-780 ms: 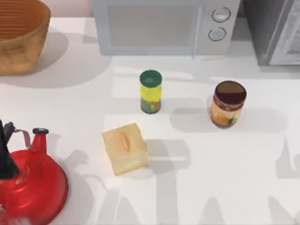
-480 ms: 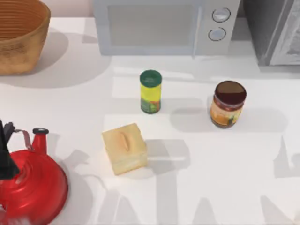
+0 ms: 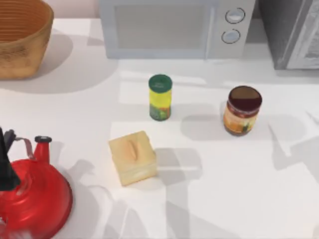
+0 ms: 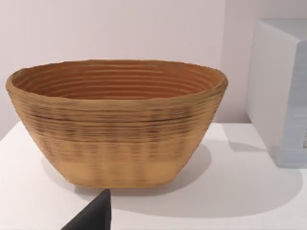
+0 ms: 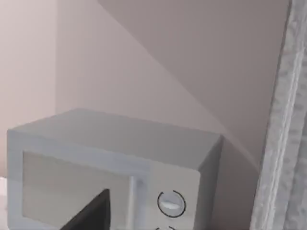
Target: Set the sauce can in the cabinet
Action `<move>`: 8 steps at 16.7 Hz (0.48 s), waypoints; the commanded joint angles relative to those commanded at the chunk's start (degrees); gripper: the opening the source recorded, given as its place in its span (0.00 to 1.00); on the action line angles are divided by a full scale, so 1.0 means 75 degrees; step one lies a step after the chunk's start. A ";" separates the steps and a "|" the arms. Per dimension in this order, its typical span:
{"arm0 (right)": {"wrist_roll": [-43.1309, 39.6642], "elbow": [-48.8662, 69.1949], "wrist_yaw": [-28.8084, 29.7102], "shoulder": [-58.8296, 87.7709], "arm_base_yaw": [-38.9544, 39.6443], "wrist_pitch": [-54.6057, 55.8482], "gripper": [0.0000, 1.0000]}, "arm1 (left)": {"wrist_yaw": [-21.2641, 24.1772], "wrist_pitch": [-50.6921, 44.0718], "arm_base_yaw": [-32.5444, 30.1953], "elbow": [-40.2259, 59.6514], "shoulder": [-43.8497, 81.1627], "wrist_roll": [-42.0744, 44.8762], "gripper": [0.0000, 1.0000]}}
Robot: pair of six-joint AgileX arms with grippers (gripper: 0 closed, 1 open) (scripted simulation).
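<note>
Since the can (image 3: 242, 110) stands upright and free on the table (image 3: 239, 189), near the cabinet (image 3: 291, 32), it looks rigid, smooth-sided and fairly heavy, best pinched across its labelled body below the maroon lid. Whether either claw is wide or narrow I cannot tell, nor how the can lies from them.

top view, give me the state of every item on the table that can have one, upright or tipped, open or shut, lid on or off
sauce can: upright, maroon lid on, standing free on the table.
green-topped can: upright, lid on.
cabinet: at the table's right rear; whether its pale door is open or shut cannot be told.
microwave: door shut.
basket: upright; what shows of its inside is empty.
red kettle: upright, lid on.
butter-coloured block: flat on the table.
</note>
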 joint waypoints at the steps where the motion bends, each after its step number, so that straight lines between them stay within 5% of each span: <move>1: -0.0064 0.0279 -0.0336 0.0433 -0.0027 0.0337 1.00 | 0.0000 0.0000 0.0000 0.0000 0.0000 0.0000 1.00; 8: -0.0323 0.1945 -0.2373 0.3400 -0.0298 0.2253 1.00 | 0.0000 0.0000 0.0000 0.0000 0.0000 0.0000 1.00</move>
